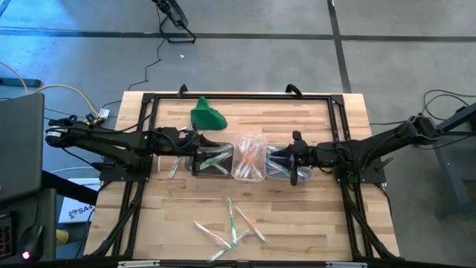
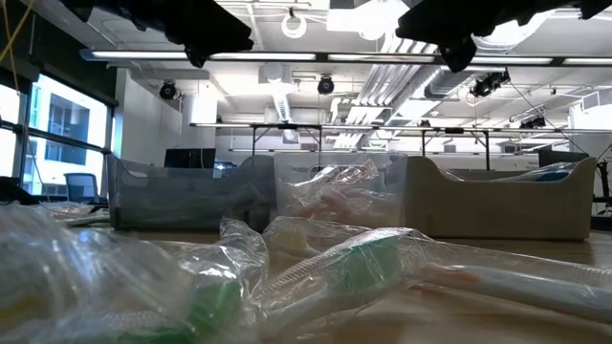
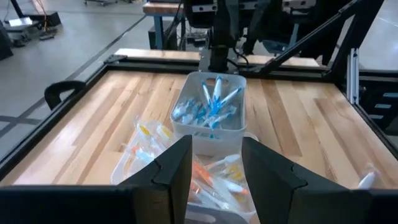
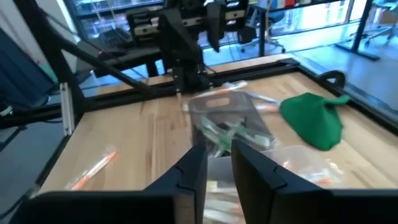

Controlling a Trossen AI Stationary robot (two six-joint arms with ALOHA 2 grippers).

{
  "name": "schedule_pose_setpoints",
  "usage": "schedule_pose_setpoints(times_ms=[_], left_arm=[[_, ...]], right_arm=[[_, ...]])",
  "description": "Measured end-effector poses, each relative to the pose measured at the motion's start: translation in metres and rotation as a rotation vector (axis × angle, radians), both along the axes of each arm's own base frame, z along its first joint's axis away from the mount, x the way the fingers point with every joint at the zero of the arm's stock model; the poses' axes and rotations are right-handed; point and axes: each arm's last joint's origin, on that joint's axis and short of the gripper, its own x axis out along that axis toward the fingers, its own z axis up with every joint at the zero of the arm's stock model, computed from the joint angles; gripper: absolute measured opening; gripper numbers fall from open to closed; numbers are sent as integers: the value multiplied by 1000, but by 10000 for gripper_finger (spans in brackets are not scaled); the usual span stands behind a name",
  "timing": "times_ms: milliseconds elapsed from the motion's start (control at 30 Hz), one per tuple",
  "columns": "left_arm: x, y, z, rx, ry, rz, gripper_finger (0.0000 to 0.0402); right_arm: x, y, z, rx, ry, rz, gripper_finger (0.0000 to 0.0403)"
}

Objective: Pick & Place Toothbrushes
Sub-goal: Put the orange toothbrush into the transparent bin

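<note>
Three clear tubs stand in a row mid-table: the left tub (image 1: 212, 159) holds green toothbrushes, the middle tub (image 1: 249, 157) orange-pink ones, and the right tub (image 1: 281, 163) blue ones. Several wrapped toothbrushes (image 1: 232, 225) lie loose near the table's near edge and fill the foreground (image 2: 335, 268) of the low view. More toothbrushes lie left of the left tub. My left gripper (image 1: 195, 146) (image 3: 216, 167) hovers open over the left tub, pointing right. My right gripper (image 1: 295, 159) (image 4: 217, 163) hovers over the right tub, pointing left, open by a narrow gap with nothing between the fingers.
A green cloth-like lump (image 1: 207, 114) (image 4: 313, 118) lies on the far side, behind the left tub. A black frame (image 1: 238, 97) runs around the wooden table top. Bare wood shows between the tubs and the loose toothbrushes.
</note>
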Motion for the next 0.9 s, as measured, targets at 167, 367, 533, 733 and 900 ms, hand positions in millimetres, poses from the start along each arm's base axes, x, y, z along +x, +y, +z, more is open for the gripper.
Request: schedule_pose_setpoints(times_ms=[167, 367, 533, 733, 900], left_arm=[[0, 0, -1, -45, 3, 9, 136], [0, 0, -1, -66, 1, 14, 136], [0, 0, -1, -61, 2, 13, 136], [0, -1, 0, -91, -5, -6, 136], [1, -3, 2, -132, -29, -83, 136]], right_arm=[[11, 6, -9, 37, 9, 59, 44], [19, 11, -20, 35, 52, 105, 26], [21, 11, -24, 25, 64, 98, 21], [22, 11, -23, 26, 53, 99, 20], [22, 11, -22, 27, 50, 99, 19]])
